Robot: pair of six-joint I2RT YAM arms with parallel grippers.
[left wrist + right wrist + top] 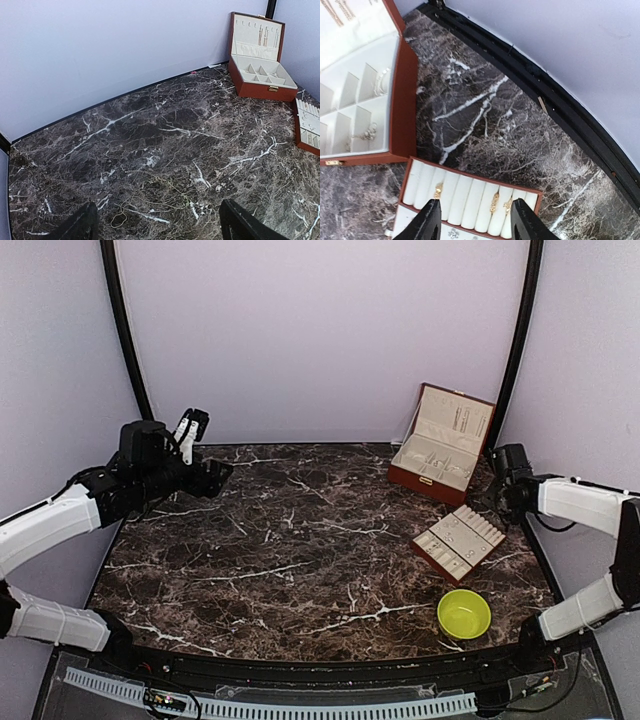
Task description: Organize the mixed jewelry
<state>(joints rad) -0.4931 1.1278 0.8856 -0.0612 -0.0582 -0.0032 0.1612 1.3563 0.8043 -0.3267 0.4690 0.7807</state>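
Note:
A thin chain (pixel 150 197) of the mixed jewelry lies loose on the dark marble, ending in a small loop (pixel 118 220). My left gripper (pixel 160 231) hangs above it, open, with nothing between its fingers (pixel 80 225). In the top view the left gripper (pixel 190 428) is raised at the back left. My right gripper (pixel 475 225) is open and empty over the ring rolls of the cream-lined tray (pixel 470 176). Small gold rings (pixel 494 201) sit in the slots between the rolls. In the top view the right gripper (pixel 497 502) is at the tray's (pixel 432 552) far end.
The open reddish-brown box (pixel 425 480) stands at the back right, with small pieces in its compartments (pixel 379 82). A yellow-green bowl (pixel 464 613) sits near the front right edge. The black table rim (pixel 560 107) and the pale wall run close behind the right gripper.

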